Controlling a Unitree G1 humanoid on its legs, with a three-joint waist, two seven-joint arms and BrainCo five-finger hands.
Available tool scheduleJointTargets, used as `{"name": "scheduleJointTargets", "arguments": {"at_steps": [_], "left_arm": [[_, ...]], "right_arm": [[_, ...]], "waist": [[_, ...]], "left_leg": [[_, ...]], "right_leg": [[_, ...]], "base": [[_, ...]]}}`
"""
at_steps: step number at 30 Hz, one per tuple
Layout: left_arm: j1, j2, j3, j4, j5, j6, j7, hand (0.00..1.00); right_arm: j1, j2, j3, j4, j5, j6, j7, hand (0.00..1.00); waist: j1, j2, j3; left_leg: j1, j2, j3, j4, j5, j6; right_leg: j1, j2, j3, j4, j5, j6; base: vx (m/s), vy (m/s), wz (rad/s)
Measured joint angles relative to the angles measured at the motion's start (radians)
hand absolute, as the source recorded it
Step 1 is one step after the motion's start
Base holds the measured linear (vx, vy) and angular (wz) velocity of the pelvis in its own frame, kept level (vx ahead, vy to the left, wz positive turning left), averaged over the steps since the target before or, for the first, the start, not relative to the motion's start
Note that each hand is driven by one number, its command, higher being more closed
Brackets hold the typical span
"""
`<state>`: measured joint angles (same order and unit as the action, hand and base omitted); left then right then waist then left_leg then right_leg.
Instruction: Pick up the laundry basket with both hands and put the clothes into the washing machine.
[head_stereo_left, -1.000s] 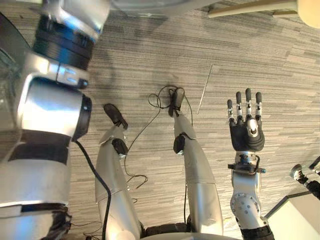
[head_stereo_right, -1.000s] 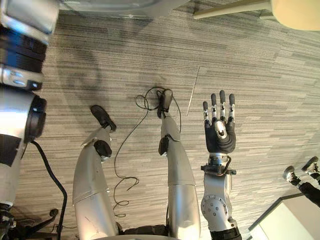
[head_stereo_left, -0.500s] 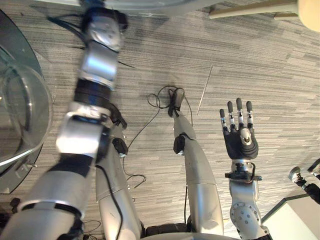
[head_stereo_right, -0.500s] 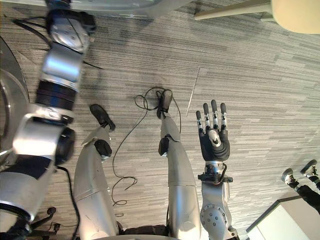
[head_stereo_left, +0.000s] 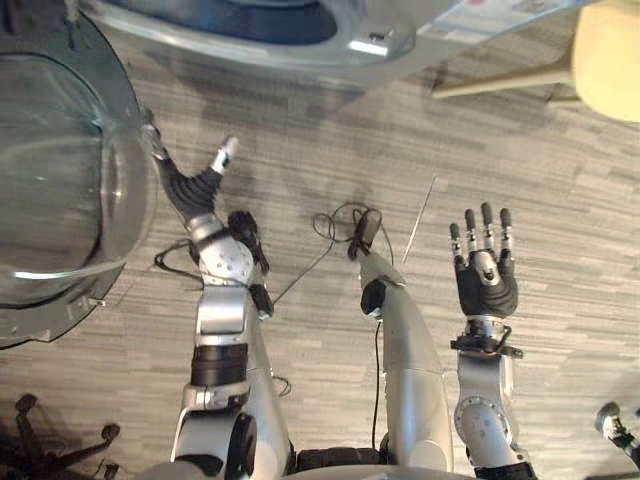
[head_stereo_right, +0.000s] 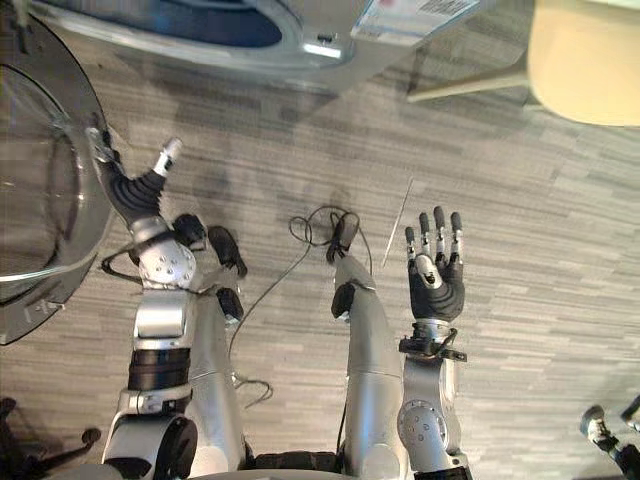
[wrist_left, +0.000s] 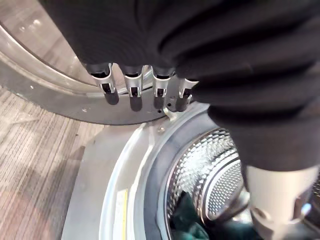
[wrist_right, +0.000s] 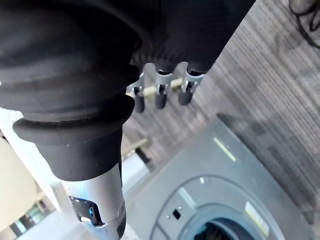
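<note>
The washing machine (head_stereo_left: 300, 35) stands at the far side with its round opening showing. Its glass door (head_stereo_left: 60, 190) is swung open at the left. Dark teal clothes (wrist_left: 187, 227) lie inside the metal drum (wrist_left: 215, 175). My left hand (head_stereo_left: 190, 188) is raised beside the door's rim, fingers (wrist_left: 132, 90) straight and close to the rim, thumb apart, holding nothing. To the right my right hand (head_stereo_left: 485, 270) is held up over the floor, palm showing and fingers (wrist_right: 160, 90) straight, empty.
A pale chair (head_stereo_left: 610, 60) with wooden legs stands at the far right beside the machine. A black star-shaped chair base (head_stereo_left: 45, 445) sits on the floor at the near left. A shoe (head_stereo_right: 598, 425) shows at the near right.
The camera has tilted, bringing the machine and door into view. My left arm has dropped away from the camera, its hand now by the door's rim. The right hand stays raised and open.
</note>
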<state>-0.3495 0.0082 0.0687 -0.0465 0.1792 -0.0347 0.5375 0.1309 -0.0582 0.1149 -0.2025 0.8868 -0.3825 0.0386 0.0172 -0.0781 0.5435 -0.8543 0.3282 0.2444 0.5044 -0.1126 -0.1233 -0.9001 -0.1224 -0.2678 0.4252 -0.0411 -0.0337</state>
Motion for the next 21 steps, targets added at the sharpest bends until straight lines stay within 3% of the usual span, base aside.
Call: {"name": "scheduleJointTargets", "arguments": {"at_steps": [4, 7, 11, 12, 13, 14, 15, 17, 18, 19, 21], "left_arm": [[0.214, -0.038, -0.125, 0.086, -0.142, -0.075, -0.152, 0.0], [0.374, -0.066, -0.157, 0.14, -0.288, -0.095, -0.26, 0.0], [0.482, -0.07, -0.148, 0.156, -0.425, -0.124, -0.316, 0.0], [0.506, -0.06, -0.148, 0.158, -0.472, -0.132, -0.326, 0.0], [0.515, -0.056, -0.147, 0.16, -0.491, -0.134, -0.335, 0.0], [0.54, -0.052, -0.15, 0.165, -0.546, -0.15, -0.353, 0.0], [0.545, -0.053, -0.152, 0.168, -0.564, -0.152, -0.362, 0.0], [0.57, -0.046, -0.184, 0.221, -0.614, -0.158, -0.382, 0.0], [0.584, -0.044, -0.201, 0.247, -0.633, -0.157, -0.386, 0.0], [0.588, -0.044, -0.21, 0.255, -0.643, -0.156, -0.385, 0.0], [0.573, -0.042, -0.236, 0.288, -0.652, -0.152, -0.385, 0.0]], "right_arm": [[0.009, 0.005, -0.001, 0.119, -0.045, 0.032, -0.022, 0.0], [0.022, -0.006, 0.003, 0.244, -0.077, 0.084, -0.053, 0.0], [0.059, -0.036, -0.001, 0.311, -0.113, 0.105, -0.087, 0.0], [0.059, -0.042, -0.006, 0.336, -0.121, 0.11, -0.094, 0.0], [0.06, -0.037, -0.013, 0.347, -0.129, 0.111, -0.098, 0.0], [0.054, -0.016, -0.03, 0.377, -0.153, 0.114, -0.1, 0.0], [0.048, -0.011, -0.041, 0.392, -0.152, 0.115, -0.099, 0.0], [0.04, -0.001, -0.07, 0.459, -0.152, 0.118, -0.102, 0.0], [0.039, 0.006, -0.083, 0.47, -0.151, 0.119, -0.103, 0.0], [0.031, 0.011, -0.091, 0.469, -0.151, 0.118, -0.104, 0.0], [0.02, 0.034, -0.124, 0.467, -0.155, 0.119, -0.114, 0.0]], "waist": [[0.02, 0.037, -0.022], [0.034, 0.096, -0.085], [0.053, 0.125, -0.165], [0.051, 0.124, -0.211], [0.05, 0.119, -0.24], [0.045, 0.127, -0.29], [0.045, 0.128, -0.293], [0.034, 0.128, -0.33], [0.015, 0.151, -0.369], [0.0, 0.158, -0.378], [-0.029, 0.179, -0.4]], "left_leg": [[0.166, -0.006, -0.004, -0.025, -0.011, 0.007], [0.306, -0.033, -0.04, -0.079, 0.001, -0.007], [0.489, -0.07, -0.053, -0.13, 0.017, 0.0], [0.508, -0.084, -0.05, -0.137, 0.051, 0.023], [0.519, -0.093, -0.053, -0.167, 0.081, 0.023], [0.549, -0.085, -0.051, -0.136, 0.06, 0.005], [0.565, -0.082, -0.055, -0.075, 0.036, -0.004], [0.639, -0.093, -0.132, 0.013, -0.017, -0.066], [0.68, -0.104, -0.189, -0.008, -0.039, -0.099], [0.699, -0.11, -0.211, -0.045, -0.053, -0.121], [0.774, -0.146, -0.211, -0.218, -0.091, -0.084]], "right_leg": [[0.156, -0.002, -0.014, 0.026, -0.054, 0.024], [0.289, -0.025, -0.052, 0.062, -0.105, 0.023], [0.458, -0.08, -0.097, 0.118, -0.193, 0.034], [0.495, -0.094, -0.113, 0.111, -0.203, 0.033], [0.507, -0.104, -0.121, 0.095, -0.201, 0.031], [0.556, -0.112, -0.147, 0.045, -0.174, 0.001], [0.58, -0.111, -0.148, 0.038, -0.171, -0.002], [0.638, -0.11, -0.146, 0.007, -0.153, -0.003], [0.646, -0.108, -0.14, -0.011, -0.134, 0.004], [0.648, -0.106, -0.137, -0.02, -0.123, 0.012], [0.646, -0.114, -0.124, -0.081, -0.052, 0.042]], "base": [[0.03, -0.004, 0.2], [0.06, -0.048, 0.45], [0.11, -0.074, 0.57], [0.08, -0.084, 0.46], [0.08, -0.023, 0.54], [0.09, 0.02, 0.32], [0.1, 0.045, 0.15], [0.03, 0.096, -0.08], [-0.01, 0.166, -0.12], [-0.03, 0.221, -0.18], [-0.08, 0.272, -0.06]]}}
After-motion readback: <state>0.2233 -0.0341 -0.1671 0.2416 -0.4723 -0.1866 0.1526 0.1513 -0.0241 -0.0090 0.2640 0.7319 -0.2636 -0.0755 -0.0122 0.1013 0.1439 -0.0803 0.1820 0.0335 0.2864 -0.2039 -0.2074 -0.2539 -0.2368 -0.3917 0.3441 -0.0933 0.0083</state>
